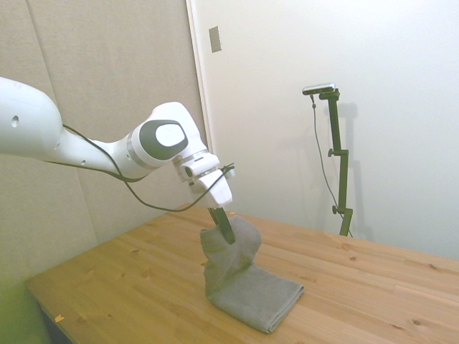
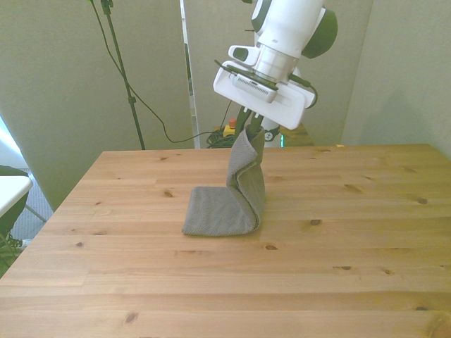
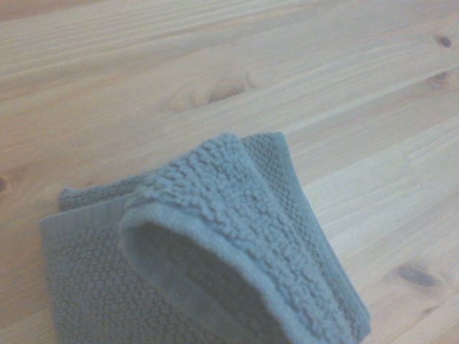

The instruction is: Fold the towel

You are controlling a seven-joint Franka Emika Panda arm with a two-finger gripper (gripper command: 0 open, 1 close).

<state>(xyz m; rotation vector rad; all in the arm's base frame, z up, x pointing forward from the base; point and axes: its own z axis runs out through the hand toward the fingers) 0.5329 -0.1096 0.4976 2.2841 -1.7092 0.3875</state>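
Note:
The grey towel (image 1: 244,283) (image 2: 232,201) stands half raised on the wooden table (image 2: 352,246). One end lies flat on the wood, the other end is pulled upright. My gripper (image 1: 222,226) (image 2: 252,132) is shut on the towel's lifted top edge, pinching it between dark fingers. In the front view the flat part spreads toward the front view's left of the raised part. The wrist view shows the towel (image 3: 215,244) from close by, its lifted edge curled into a loop over the flat layers.
A black cable (image 1: 150,201) loops under the arm's wrist. Bare wood surrounds the towel on all sides. Grey wall panels and a white wall stand behind the table.

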